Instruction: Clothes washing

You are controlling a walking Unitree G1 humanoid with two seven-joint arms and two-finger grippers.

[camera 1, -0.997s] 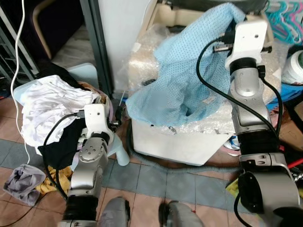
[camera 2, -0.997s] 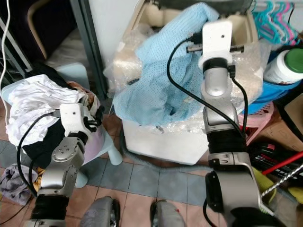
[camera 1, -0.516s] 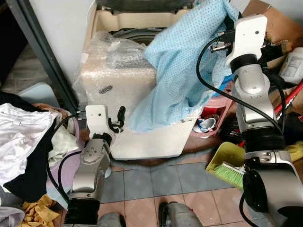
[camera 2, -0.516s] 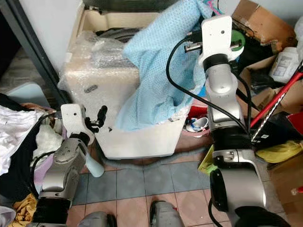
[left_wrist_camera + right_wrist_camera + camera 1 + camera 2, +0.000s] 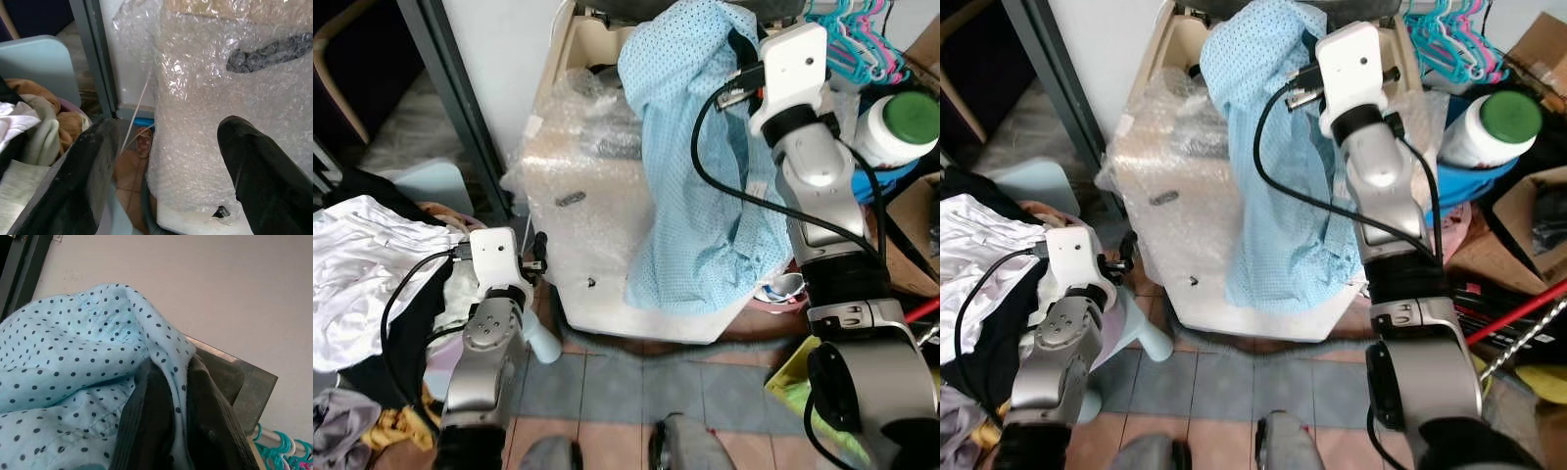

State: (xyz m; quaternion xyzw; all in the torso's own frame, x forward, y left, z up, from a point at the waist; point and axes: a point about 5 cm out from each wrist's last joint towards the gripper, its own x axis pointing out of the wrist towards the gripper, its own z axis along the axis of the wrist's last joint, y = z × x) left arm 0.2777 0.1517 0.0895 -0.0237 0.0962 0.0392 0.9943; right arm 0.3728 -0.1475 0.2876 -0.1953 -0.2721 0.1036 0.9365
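Near the robot, the left gripper [image 5: 161,166] hangs with jaws spread wide and empty beside the bubble-wrapped washing machine [image 5: 592,211]. Farther up, the right gripper [image 5: 171,431], jaws pinched together, holds the blue dotted garment [image 5: 695,186] apparently above the machine's opening.

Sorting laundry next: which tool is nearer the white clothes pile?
Left. The left tool hangs open beside the white clothes, low by the washer. The right tool is up over the washer, shut on the blue shirt.
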